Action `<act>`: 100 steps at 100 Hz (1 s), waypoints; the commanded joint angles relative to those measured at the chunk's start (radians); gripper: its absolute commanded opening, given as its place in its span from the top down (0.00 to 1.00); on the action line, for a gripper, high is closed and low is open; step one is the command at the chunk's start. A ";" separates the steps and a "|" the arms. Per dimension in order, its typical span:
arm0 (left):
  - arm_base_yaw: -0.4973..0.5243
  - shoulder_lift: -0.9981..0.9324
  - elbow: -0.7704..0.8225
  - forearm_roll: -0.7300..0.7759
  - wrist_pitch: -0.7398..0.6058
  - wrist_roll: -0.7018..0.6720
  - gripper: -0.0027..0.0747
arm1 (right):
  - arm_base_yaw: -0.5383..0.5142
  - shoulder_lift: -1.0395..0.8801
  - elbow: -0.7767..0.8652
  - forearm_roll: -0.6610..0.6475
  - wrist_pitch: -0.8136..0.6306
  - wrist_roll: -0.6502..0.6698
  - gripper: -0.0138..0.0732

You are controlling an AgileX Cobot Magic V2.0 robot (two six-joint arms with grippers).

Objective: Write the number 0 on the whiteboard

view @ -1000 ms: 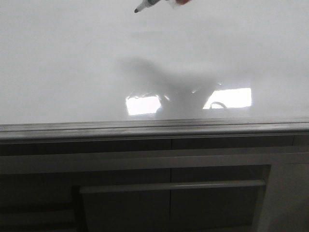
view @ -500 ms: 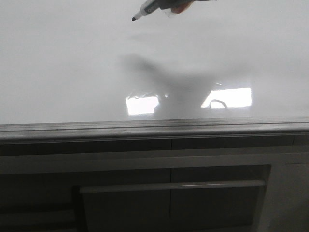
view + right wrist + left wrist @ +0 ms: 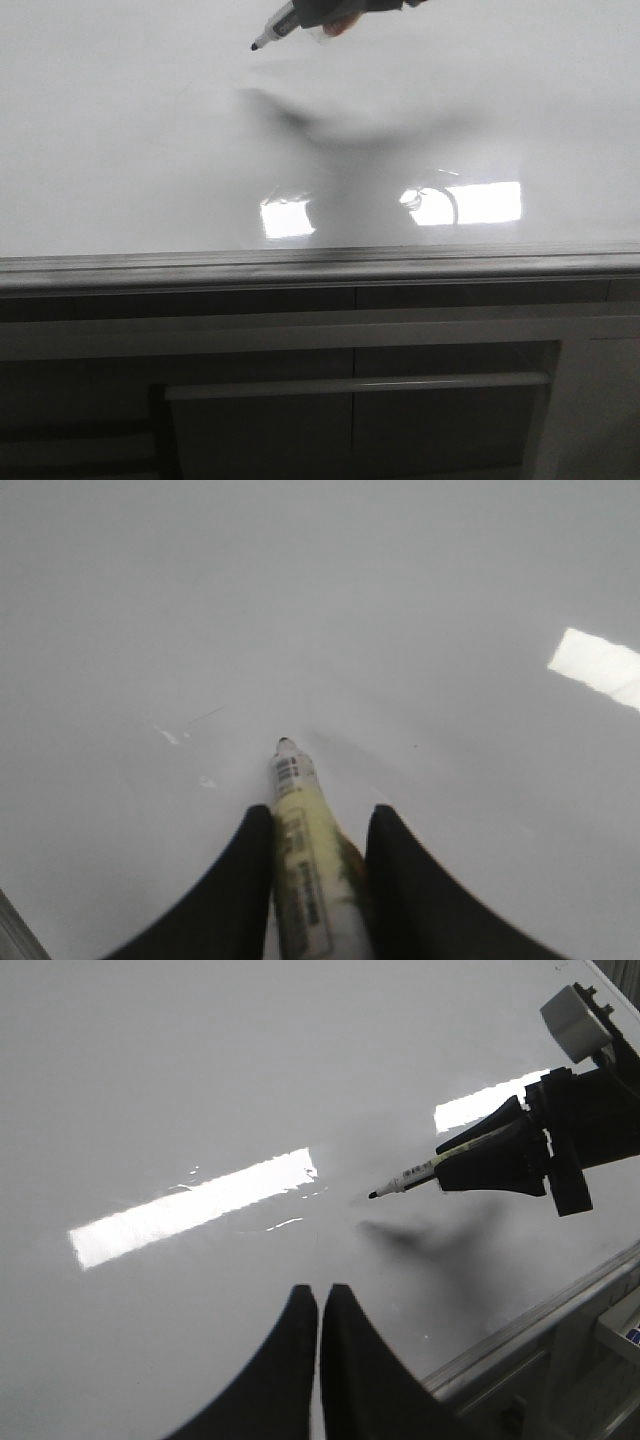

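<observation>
The whiteboard (image 3: 140, 150) is a glossy white surface with bright rectangular glare. No drawn black loop shows on it in any view. My right gripper (image 3: 318, 820) is shut on a pale marker (image 3: 303, 865) with its black tip pointing away. In the front view the marker (image 3: 283, 23) slants down to the left from the top edge. In the left wrist view the right gripper (image 3: 500, 1152) holds the marker (image 3: 410, 1176) a little above the board, its shadow apart from the tip. My left gripper (image 3: 320, 1295) is shut and empty over the board (image 3: 200, 1060).
A grey metal edge strip (image 3: 320, 265) runs along the board's near side. Below it are dark grey panels with a bar (image 3: 355, 384). The board's edge and frame also show in the left wrist view (image 3: 540, 1320).
The marker has moved left and lower in the front view. Its shadow on the board has shifted up, closer to the tip.
</observation>
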State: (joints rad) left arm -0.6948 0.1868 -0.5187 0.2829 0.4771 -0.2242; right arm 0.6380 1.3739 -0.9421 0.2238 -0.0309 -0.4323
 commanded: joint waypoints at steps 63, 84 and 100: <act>0.002 0.012 -0.024 -0.011 -0.082 -0.012 0.99 | -0.017 0.064 -0.050 0.031 0.057 0.001 0.92; 0.002 0.012 -0.024 -0.011 -0.082 -0.012 0.99 | -0.002 0.064 -0.050 0.031 0.165 0.001 0.92; 0.002 0.012 -0.024 -0.011 -0.081 -0.012 0.99 | -0.002 0.060 -0.050 0.031 0.225 0.001 0.92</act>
State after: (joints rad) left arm -0.6948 0.1868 -0.5187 0.2728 0.4771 -0.2242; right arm 0.6435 1.4483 -0.9736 0.2682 0.1396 -0.4287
